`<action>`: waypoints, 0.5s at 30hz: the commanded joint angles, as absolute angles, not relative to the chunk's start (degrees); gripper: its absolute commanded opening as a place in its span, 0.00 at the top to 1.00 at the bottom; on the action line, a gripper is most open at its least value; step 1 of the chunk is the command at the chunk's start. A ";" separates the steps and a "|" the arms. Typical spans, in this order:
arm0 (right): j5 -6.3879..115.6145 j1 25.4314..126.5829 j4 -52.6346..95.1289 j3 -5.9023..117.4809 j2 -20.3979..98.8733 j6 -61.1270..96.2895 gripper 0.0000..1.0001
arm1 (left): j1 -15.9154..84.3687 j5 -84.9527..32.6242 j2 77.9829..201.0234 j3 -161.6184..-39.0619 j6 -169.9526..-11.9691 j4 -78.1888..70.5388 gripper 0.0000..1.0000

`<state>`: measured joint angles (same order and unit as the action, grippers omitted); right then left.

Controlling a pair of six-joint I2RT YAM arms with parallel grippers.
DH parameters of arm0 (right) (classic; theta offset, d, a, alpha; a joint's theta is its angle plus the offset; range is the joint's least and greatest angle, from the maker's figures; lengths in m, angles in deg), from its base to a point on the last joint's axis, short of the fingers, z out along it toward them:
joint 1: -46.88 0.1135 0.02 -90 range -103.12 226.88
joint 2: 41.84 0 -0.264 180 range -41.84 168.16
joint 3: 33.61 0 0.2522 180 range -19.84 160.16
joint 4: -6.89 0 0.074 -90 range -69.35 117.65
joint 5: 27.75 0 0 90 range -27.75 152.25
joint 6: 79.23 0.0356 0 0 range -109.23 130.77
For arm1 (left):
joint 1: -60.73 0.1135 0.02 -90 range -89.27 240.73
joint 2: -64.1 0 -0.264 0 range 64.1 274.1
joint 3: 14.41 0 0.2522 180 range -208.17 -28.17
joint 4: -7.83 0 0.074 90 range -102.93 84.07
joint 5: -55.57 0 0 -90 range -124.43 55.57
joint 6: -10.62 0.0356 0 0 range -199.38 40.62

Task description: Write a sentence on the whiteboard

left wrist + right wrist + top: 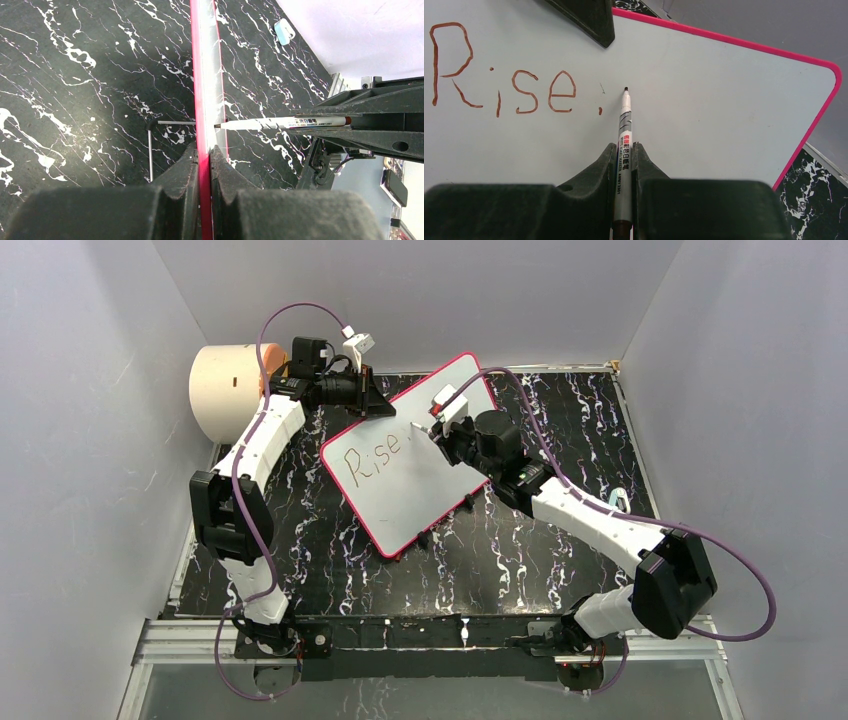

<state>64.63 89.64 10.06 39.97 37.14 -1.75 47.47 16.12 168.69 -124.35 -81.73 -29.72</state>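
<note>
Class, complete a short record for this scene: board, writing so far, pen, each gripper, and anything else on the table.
board: whiteboard, pink-red rim, askew on the black marbled table
sentence so far: "Rise," in reddish-brown; nothing after the comma
pen: marker, tip at the board just right of the comma
left gripper: shut on the whiteboard's rim
right gripper: shut on the marker
other: cream cylinder, far left

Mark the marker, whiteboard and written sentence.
marker (625, 125), right wrist view, barrel below the tip.
whiteboard (412, 508), top external view, bare white face.
sentence (524, 92), right wrist view, the s in "Rise,".
</note>
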 commanded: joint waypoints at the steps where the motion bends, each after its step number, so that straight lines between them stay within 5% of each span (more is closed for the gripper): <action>1: 65.50 89.47 7.36 42.87 37.69 -3.11 1.00 | 45.43 15.87 172.28 -120.83 -76.04 -42.58 1.00; 15: 69.01 88.92 5.87 42.48 38.30 -4.00 1.00 | 45.36 16.27 172.25 -120.79 -75.86 -42.58 1.00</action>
